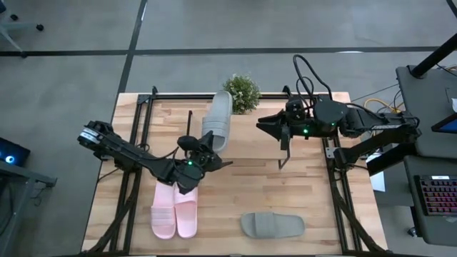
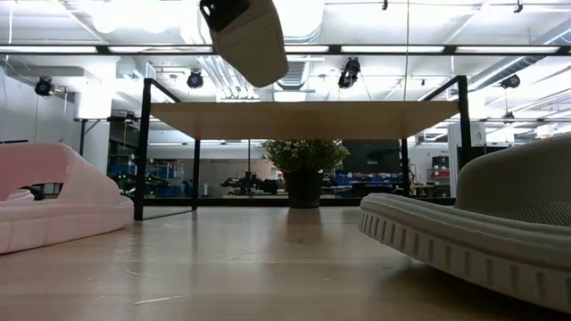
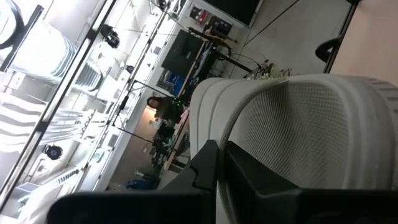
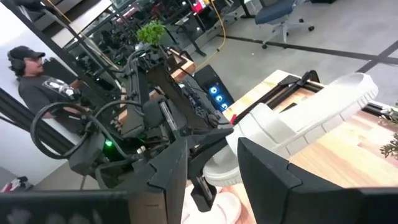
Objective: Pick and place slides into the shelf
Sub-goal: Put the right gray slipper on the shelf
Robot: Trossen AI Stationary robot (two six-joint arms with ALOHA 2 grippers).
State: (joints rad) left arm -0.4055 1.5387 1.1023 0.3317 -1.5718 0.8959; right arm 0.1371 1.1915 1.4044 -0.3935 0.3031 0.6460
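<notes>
This is a robotics lab or workshop inside a large open industrial hall. The low view shows an exposed ceiling with ducts (image 2: 223, 76) and hanging spotlights (image 2: 350, 71), and cluttered workbenches (image 2: 161, 174) far behind. A person wearing headphones (image 4: 34, 74) sits among cables, a computer keyboard (image 1: 437, 203) lies beside the wooden table (image 1: 243, 178), and the floor is grey concrete (image 1: 71, 43)

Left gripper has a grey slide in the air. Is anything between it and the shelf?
Nothing visible blocks it. The left gripper holds the grey slide above the shelf, by its top plank. The small potted plant stands beside the slide's far end, so watch that side. The right gripper hovers clear.
</notes>
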